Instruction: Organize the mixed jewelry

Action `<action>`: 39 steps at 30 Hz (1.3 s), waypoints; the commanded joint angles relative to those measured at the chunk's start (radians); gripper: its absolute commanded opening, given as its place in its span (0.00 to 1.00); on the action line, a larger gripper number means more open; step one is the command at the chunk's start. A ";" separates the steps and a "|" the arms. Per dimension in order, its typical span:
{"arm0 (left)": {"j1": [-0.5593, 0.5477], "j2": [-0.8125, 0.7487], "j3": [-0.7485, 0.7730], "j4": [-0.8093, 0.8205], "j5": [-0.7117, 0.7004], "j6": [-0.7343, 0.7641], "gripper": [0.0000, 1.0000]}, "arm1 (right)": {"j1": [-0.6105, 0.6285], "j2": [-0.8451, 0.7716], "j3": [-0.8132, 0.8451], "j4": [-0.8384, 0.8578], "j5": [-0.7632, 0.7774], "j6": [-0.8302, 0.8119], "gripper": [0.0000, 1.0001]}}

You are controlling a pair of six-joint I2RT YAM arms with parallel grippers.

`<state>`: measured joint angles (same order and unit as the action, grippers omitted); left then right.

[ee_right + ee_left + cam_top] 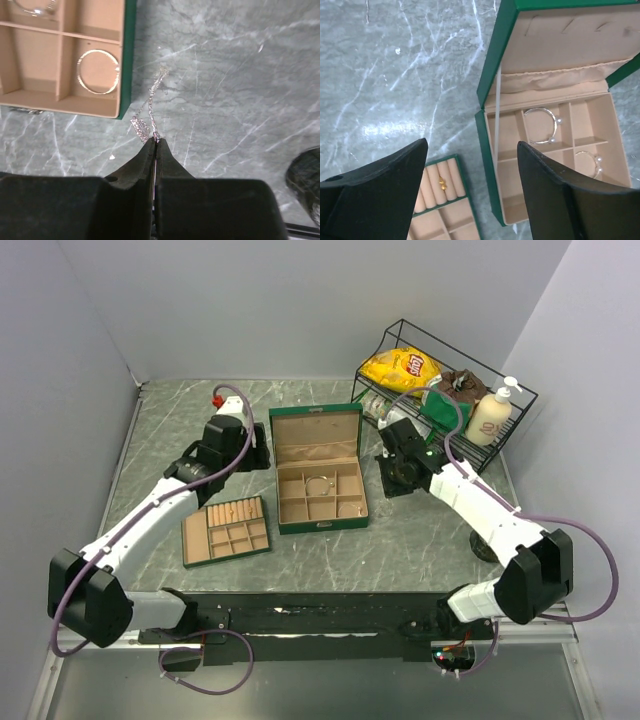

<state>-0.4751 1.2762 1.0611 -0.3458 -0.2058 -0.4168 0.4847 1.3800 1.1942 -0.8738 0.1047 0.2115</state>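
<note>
My right gripper (156,141) is shut on one end of a fine silvery chain (153,102). The chain trails away over the marble beside the green box (130,50), with a sparkly pendant (140,126) near the fingertips. In the box's tan compartments lie two open bangles with pearl ends (542,125) (590,162). My left gripper (472,142) hangs open and holds nothing, above the gap between the box (487,145) and the divided tray (460,177). A small gold ring (442,183) sits in the tray's rolls.
The open box (318,528) stands mid-table with the tray (228,532) to its left. A black wire basket (450,390) holding a chip bag (402,368) and a pump bottle (490,415) stands at the back right. Grey walls close in on the left, back and right.
</note>
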 commanded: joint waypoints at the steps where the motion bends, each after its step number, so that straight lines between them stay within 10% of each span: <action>1: 0.033 0.000 0.011 0.056 0.054 0.098 0.80 | 0.041 -0.048 0.114 -0.068 0.035 -0.026 0.02; 39: 0.067 0.084 -0.024 0.056 -0.083 0.104 0.83 | 0.127 0.539 0.866 -0.027 0.015 -0.090 0.04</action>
<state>-0.4114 1.3586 0.9985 -0.2974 -0.2867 -0.3260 0.6090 1.8877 2.0117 -0.9375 0.0654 0.1177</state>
